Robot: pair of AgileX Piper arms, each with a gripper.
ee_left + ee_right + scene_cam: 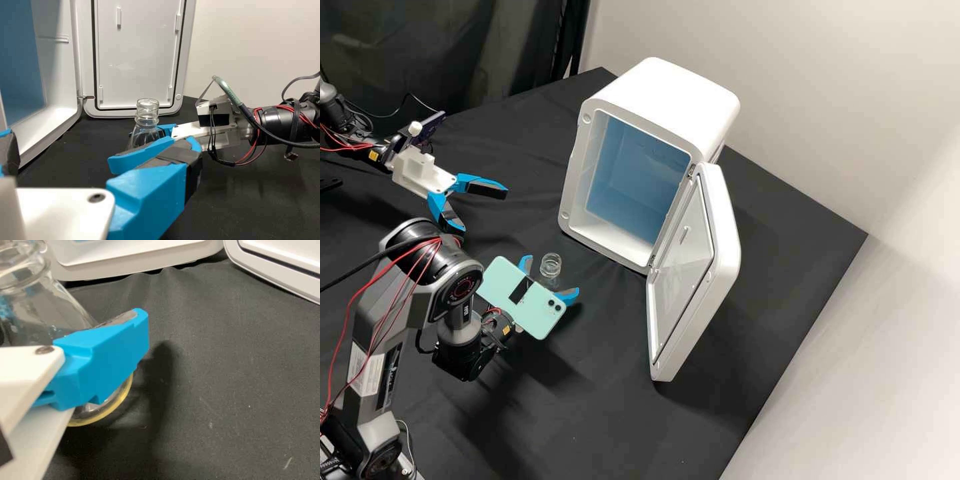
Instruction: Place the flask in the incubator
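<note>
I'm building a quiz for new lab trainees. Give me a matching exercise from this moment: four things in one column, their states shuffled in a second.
1. flask
2. incubator door
3. left gripper
4. right gripper

A. swung open
B. open, holding nothing
C. around the flask
D. upright on the bench

Pairs: 1-D, 2-A, 3-B, 4-C.

One flask (551, 265), one incubator (667, 107), two hands (475, 203) (549, 279)
</note>
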